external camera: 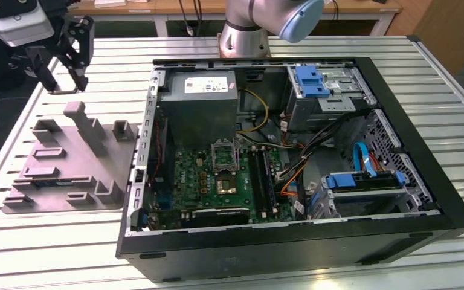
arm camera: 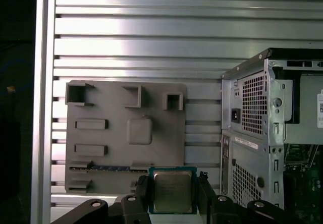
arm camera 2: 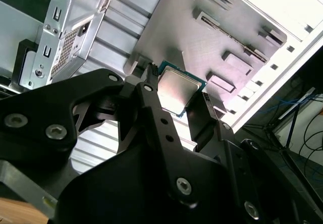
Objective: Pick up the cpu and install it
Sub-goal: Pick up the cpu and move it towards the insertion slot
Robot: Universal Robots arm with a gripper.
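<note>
Slatted metal bench below; tool grips cpu w/ silvery sq top, rim prob teal-green

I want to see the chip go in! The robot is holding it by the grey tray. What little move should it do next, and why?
Probably carry it sideways toward the open computer. The jaws stand shut on the chip near the grey tray, outside the case, but the socket sits on the green board inside it, toward the exterior view's right.
</note>
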